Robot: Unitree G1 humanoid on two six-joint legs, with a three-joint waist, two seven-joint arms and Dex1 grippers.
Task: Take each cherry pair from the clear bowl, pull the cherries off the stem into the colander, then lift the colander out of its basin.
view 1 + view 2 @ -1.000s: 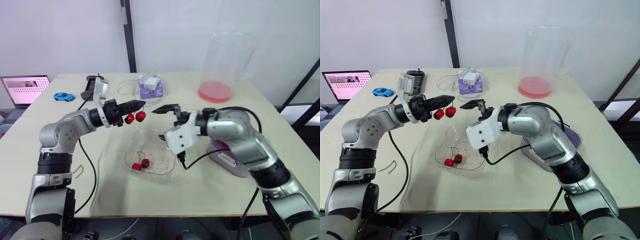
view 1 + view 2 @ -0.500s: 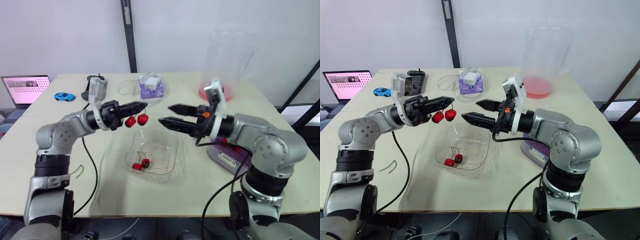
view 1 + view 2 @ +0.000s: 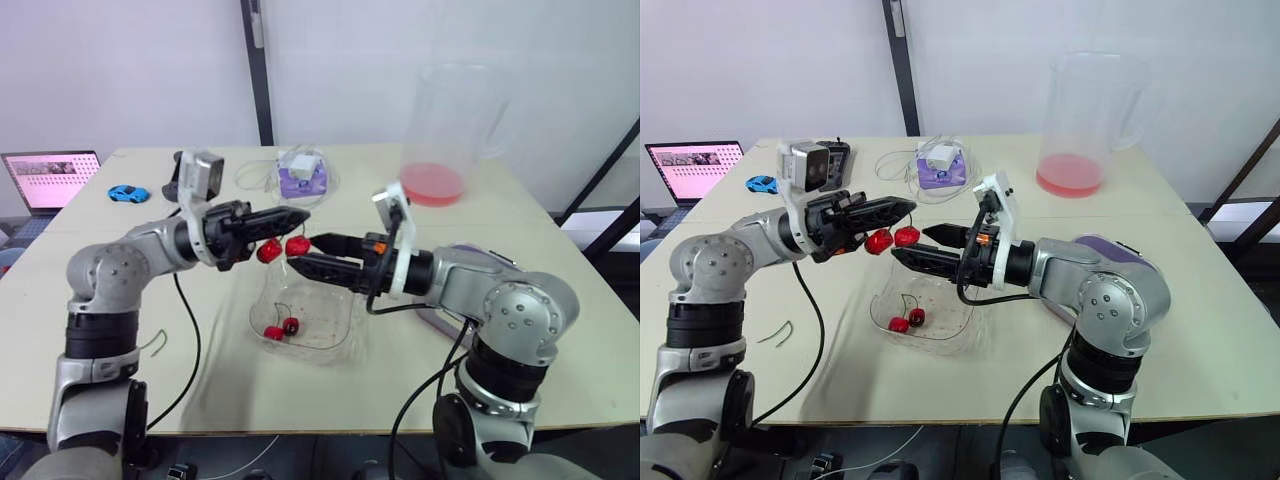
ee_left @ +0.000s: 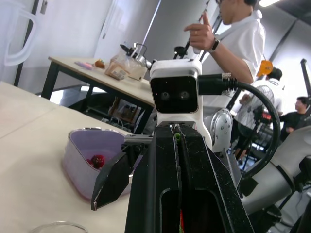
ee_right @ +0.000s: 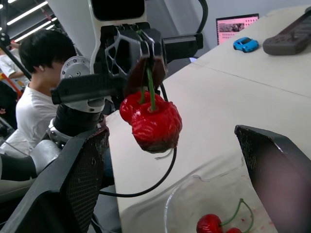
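Nearer now, right gripper spread beside cherry pair clamped in left gripper, apparently above clear bowl.

A tall clear jug with pink liquid in its bottom stands at the far right of the tabletop. Left of the jug sits a small purple box with a white block on top. Farther left lies 1 blue toy car, and farthest left an open laptop.
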